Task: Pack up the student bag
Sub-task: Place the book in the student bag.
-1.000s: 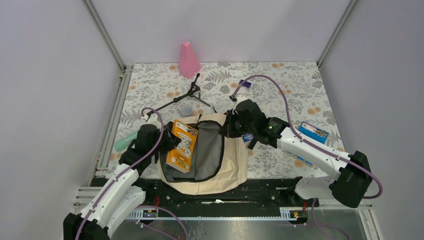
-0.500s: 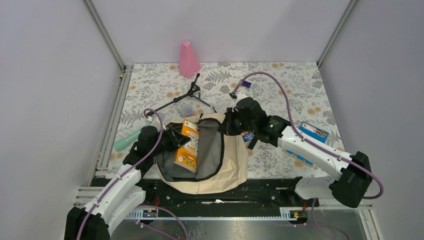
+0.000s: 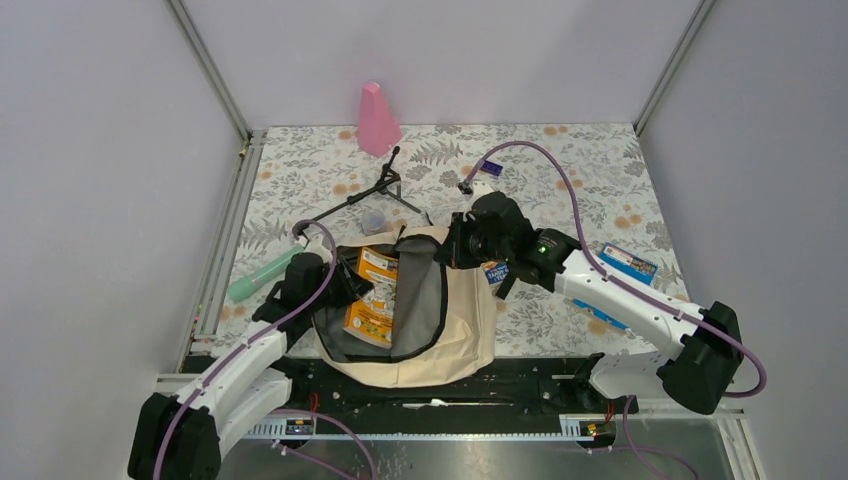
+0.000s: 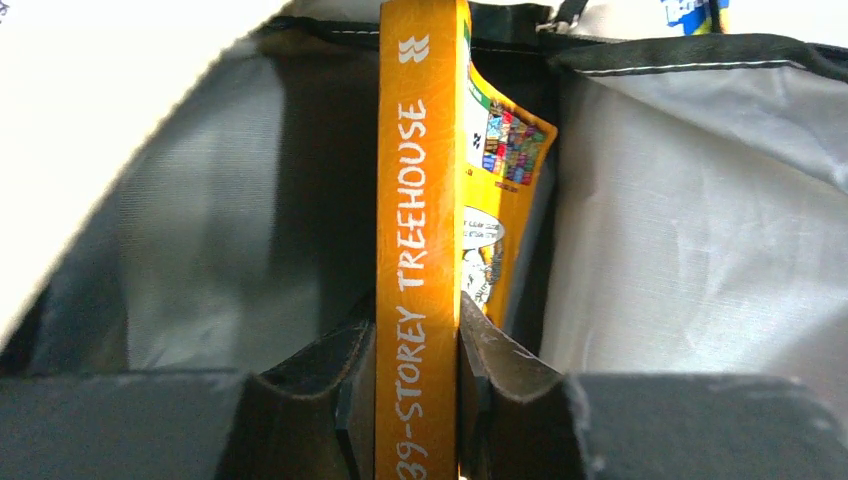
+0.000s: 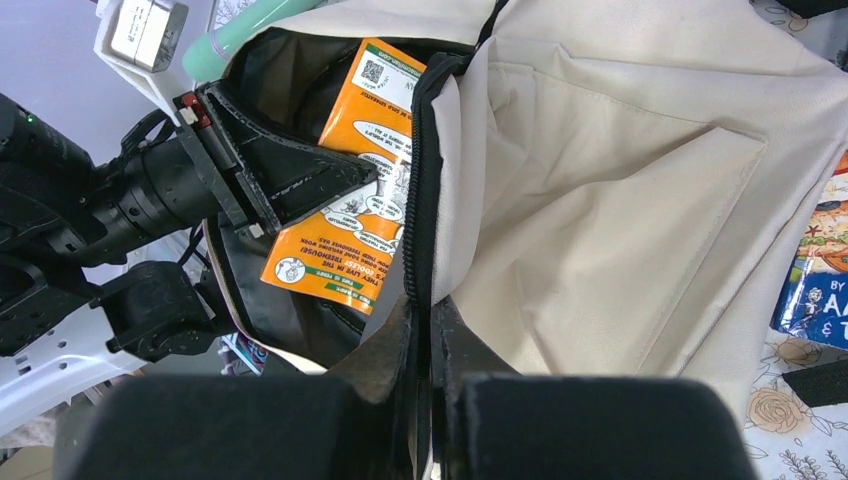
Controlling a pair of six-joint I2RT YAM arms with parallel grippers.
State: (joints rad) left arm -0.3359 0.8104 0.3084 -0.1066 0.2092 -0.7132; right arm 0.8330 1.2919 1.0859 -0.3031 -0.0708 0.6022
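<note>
Flower-patterned desk [image 3: 600,170] between pale grey walls, seen from above. Largest on it, the student bag [image 3: 465,330]: cream fabric, lying flat at the near edge between the two arms, long axis running near to far, near end overhanging the black rail, front pocket panel facing up. Main zipper opening gaping along the left side toward the left arm, grey lining [image 4: 210,230] showing inside. Left arm [image 3: 240,355] reaching in from the near left, left fingers [image 3: 347,283] narrowly parted and clamped on the spine of an orange book [image 3: 372,300], spine lettering ending "Storey Treehouse". Book partly inside the opening, long axis near to far, tipped on edge. Right arm [image 3: 620,295] stretched across from the right, right fingers [image 3: 452,250] pinched shut on the bag's black zipper edge at the far end, lifting the cream flap. Black tripod [image 3: 365,195] lying beyond the bag. Pink cone [image 3: 377,120] upright at the far edge. Green tube [image 3: 262,275] just left of the left arm. Blue box [image 3: 628,264] to the right, beside the right arm. Blue book [image 5: 815,270] partly hidden beside the bag.
</note>
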